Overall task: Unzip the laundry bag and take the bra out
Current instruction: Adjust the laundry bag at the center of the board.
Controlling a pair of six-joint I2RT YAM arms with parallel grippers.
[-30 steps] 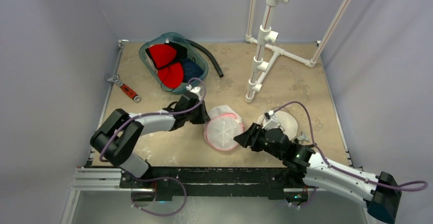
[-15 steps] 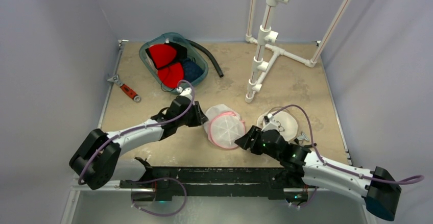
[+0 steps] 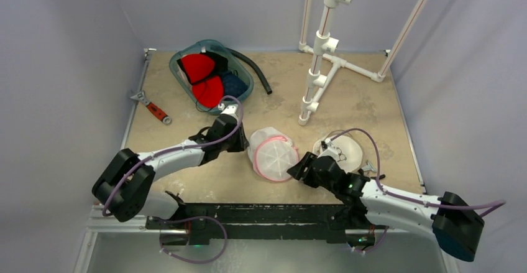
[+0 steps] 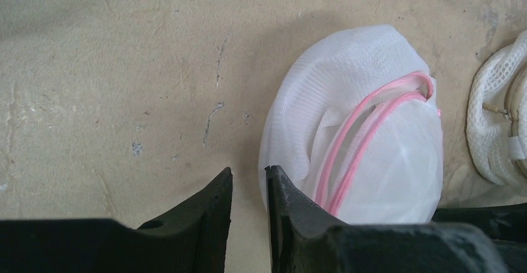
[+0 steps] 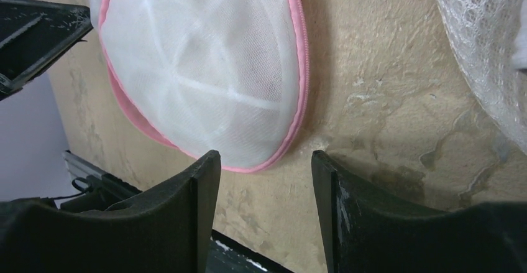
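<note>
The laundry bag point(image 3: 273, 155) is a white mesh dome with a pink zipper rim, lying mid-table. It also shows as the laundry bag point(image 4: 363, 130) and the laundry bag point(image 5: 199, 80) in the wrist views. My left gripper point(image 3: 243, 141) sits at its left edge. The left gripper point(image 4: 248, 172) is open by a narrow gap with only table between the tips, and its right finger point(image 4: 292, 211) is against the mesh. My right gripper point(image 3: 294, 168) is at the bag's near right edge. The right gripper point(image 5: 266, 156) is open and holds nothing. No bra shows through the mesh.
A white coarse-mesh item point(image 3: 343, 152) lies just right of the bag, by my right arm. At the back left are a teal basket point(image 3: 176, 74) of red and dark garments, a black hose point(image 3: 253, 69) and a red-handled wrench point(image 3: 153, 107). A white pipe stand point(image 3: 320, 68) rises behind.
My left gripper has opened slightly and risen a little as its elbow swung outward. The right arm has lowered its gripper toward the table. The bag has barely moved.
</note>
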